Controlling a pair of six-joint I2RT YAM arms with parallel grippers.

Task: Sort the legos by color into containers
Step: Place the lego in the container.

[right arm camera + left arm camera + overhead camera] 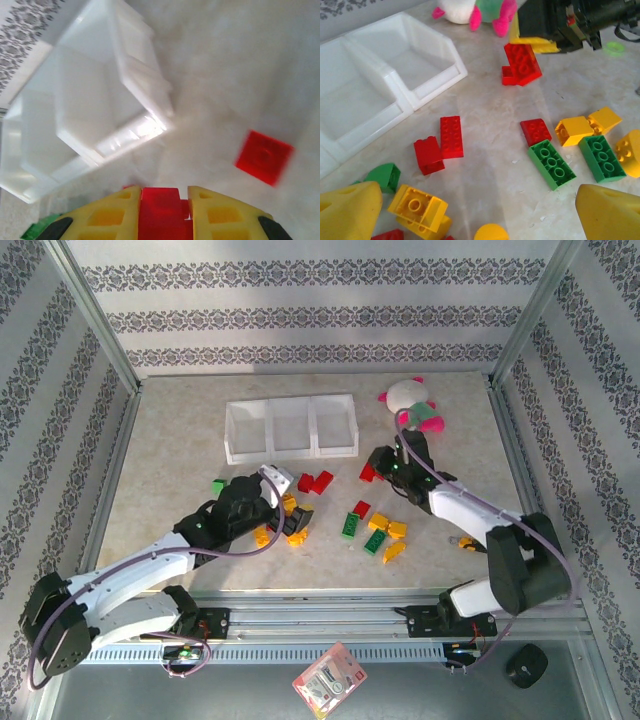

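Note:
The containers are one translucent white tray (pixel 290 428) (pixel 100 110) (pixel 395 75) of three joined compartments. My right gripper (pixel 375 468) (pixel 164 192) is shut on a red lego (pixel 162 212) (pixel 522 64), held just right of the tray's front corner. My left gripper (pixel 287 512) (pixel 480 220) hangs open over loose legos, nothing between its yellow fingers (pixel 347 212). Below it lie two red legos (pixel 440 145), several yellow ones (pixel 417 207) and a green one (pixel 551 164). Another red lego (pixel 263 156) lies on the table past the right gripper.
A pink, white and green plush toy (pixel 410 400) (pixel 475 10) sits right of the tray. More green (pixel 352 524) and yellow legos (pixel 388 528) are scattered at the front middle. Metal frame posts and patterned walls enclose the table.

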